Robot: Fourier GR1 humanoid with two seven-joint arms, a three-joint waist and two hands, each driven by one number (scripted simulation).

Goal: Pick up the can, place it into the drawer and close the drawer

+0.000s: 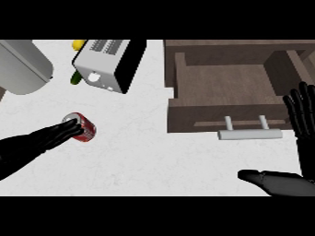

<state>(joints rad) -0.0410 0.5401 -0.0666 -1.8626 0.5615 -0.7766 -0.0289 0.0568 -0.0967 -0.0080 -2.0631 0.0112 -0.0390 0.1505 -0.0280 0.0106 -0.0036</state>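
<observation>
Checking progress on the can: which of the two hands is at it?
The left hand, fingertips touching the red can; the right hand rests open by the drawer.

The can (80,126) lies left of the open drawer (228,87), before the toaster (106,64).

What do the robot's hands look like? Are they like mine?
Both the left hand and the right hand are glossy black all over, with long slim fingers and a thumb, much like yours. No cables or markings show.
</observation>
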